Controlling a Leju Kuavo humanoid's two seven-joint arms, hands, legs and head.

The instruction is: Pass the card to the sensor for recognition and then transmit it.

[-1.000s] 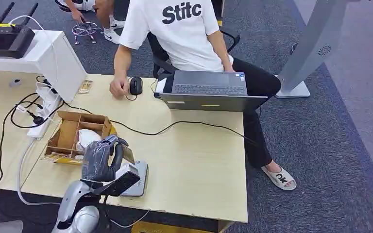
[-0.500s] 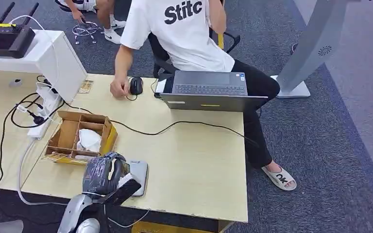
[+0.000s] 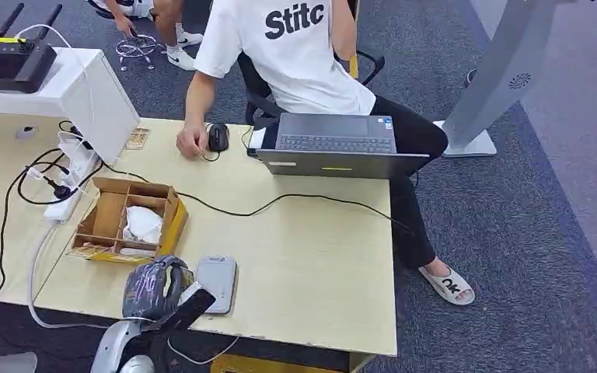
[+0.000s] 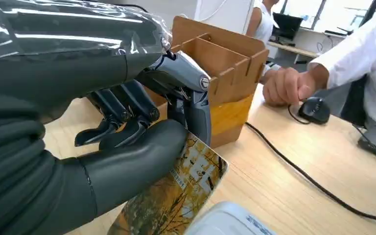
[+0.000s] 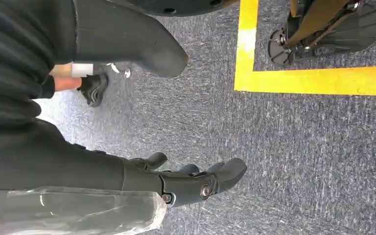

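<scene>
Since a second ago the left hand (image 3: 155, 286) has drawn back from above the sensor (image 3: 216, 283) toward the table's near edge, and now sits low just left of that grey, flat device, with a clear plastic film over its back. From the left wrist, the thick thumb presses the card (image 4: 176, 195) against the darker fingers (image 4: 127, 115), which curl in above it; the card, printed with yellow autumn trees, slants down over the table (image 4: 284, 191) with one corner close above the pale rounded edge of the sensor.

At the far left of the head view a white stand (image 3: 70, 89) carries a black controller with two antennas (image 3: 8, 54), and beside it a white power strip (image 3: 70, 175) trails black cables. Next comes the open cardboard box (image 3: 128, 220) with dividers and something white in one compartment; it stands just beyond the left hand. Further right a person in a white T-shirt (image 3: 295, 54) sits at the far side of the table, one hand beside a black mouse (image 3: 218, 137), with an open laptop (image 3: 334, 144) to its right. A grey floor stand (image 3: 505, 78) rises at far right.

The right hand (image 5: 176, 183) hangs over grey carpet with a yellow line (image 5: 318, 81), its fingers loosely apart and holding nothing.
</scene>
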